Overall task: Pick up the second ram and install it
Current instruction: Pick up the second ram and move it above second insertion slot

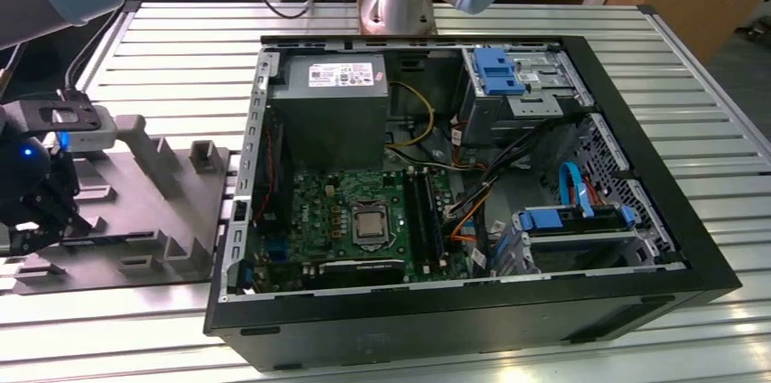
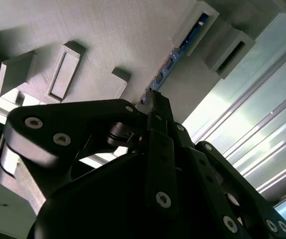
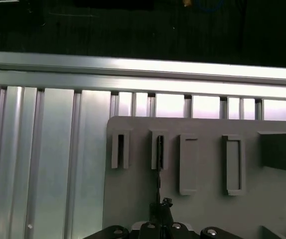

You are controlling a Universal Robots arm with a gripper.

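Note:
The second ram (image 2: pixel 173 57) is a thin dark strip with bluish chips. It stands on edge in the slotted posts of a grey holder plate (image 2: pixel 108 45). The first wrist view shows the ram (image 3: pixel 159 172) as a thin dark line running from a slot to my gripper (image 3: pixel 162 205). My gripper (image 2: pixel 155 102) has its black fingers drawn together beside the near end of the strip. In the exterior view my gripper (image 1: pixel 36 220) hangs low over the holder plate (image 1: pixel 157 211) at the far left. The green motherboard (image 1: pixel 349 211) with its black memory slots (image 1: pixel 422 207) lies inside the open computer case.
The open black computer case (image 1: pixel 482 311) takes up the middle and the exterior view's right, with a grey power supply (image 1: pixel 328 98), cables and blue drive brackets (image 1: pixel 496 71) inside. The holder plate carries several upright grey posts. All of it rests on a ribbed metal table (image 1: pixel 181 67).

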